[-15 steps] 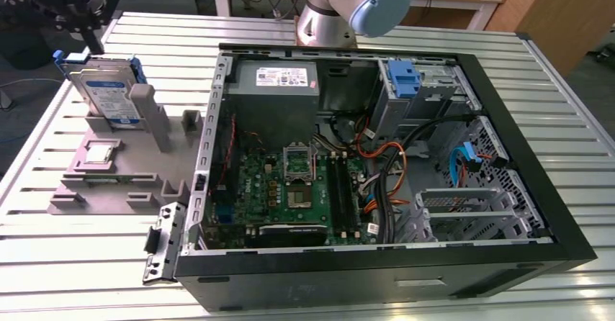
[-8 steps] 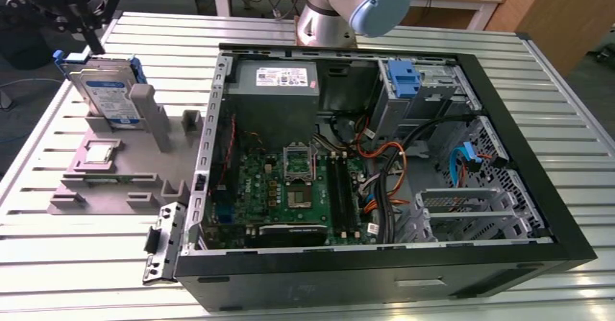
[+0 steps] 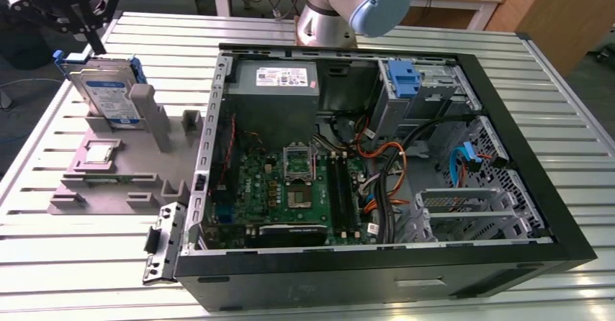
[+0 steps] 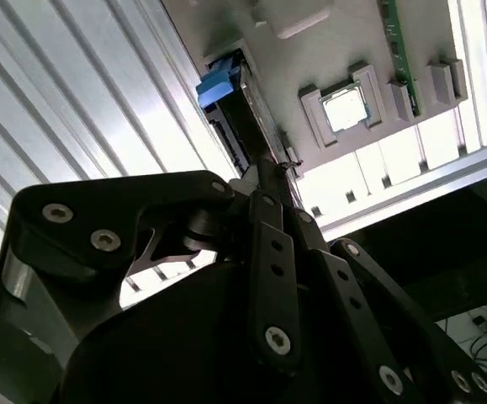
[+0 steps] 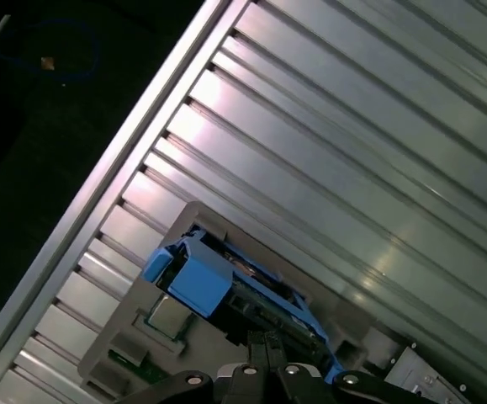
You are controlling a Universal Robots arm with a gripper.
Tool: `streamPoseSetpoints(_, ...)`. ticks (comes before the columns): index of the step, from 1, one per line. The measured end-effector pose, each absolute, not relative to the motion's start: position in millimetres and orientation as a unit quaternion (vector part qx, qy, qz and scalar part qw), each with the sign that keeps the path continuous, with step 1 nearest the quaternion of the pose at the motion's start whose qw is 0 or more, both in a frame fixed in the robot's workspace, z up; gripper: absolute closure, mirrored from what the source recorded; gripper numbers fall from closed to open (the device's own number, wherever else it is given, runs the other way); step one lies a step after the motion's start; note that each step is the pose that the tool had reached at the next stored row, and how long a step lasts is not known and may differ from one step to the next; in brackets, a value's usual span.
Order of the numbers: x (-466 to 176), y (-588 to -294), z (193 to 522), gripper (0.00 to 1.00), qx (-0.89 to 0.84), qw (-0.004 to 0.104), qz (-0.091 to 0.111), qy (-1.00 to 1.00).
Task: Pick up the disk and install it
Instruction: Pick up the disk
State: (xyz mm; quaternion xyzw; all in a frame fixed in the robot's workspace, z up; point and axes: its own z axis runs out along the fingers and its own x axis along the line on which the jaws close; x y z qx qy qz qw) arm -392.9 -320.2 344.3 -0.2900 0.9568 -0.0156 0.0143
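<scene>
The disk (image 3: 108, 94), silver with a blue-and-white label and a blue bracket, stands on edge in a slot at the back of the grey holder (image 3: 125, 184), on the exterior view's left. My black gripper (image 3: 98, 50) hangs just above the disk's top edge with its fingers together and nothing between them. In both wrist views the fingertips (image 4: 268, 168) (image 5: 264, 338) point down at the disk's blue bracket (image 4: 218, 84) (image 5: 197, 282), close to it.
An open computer case (image 3: 384, 263) lies at the exterior view's right, with motherboard, cables and a blue drive bay (image 3: 405, 80). A small square processor chip (image 3: 101, 153) (image 4: 344, 109) sits on the holder. The arm's base (image 3: 336, 11) stands behind the case.
</scene>
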Motion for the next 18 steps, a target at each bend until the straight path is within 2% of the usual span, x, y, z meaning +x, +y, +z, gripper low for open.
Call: streamPoseSetpoints(18, -392.9, -320.2, 343.2, 0.89, -0.414, 0.016, -0.014, 0.910)
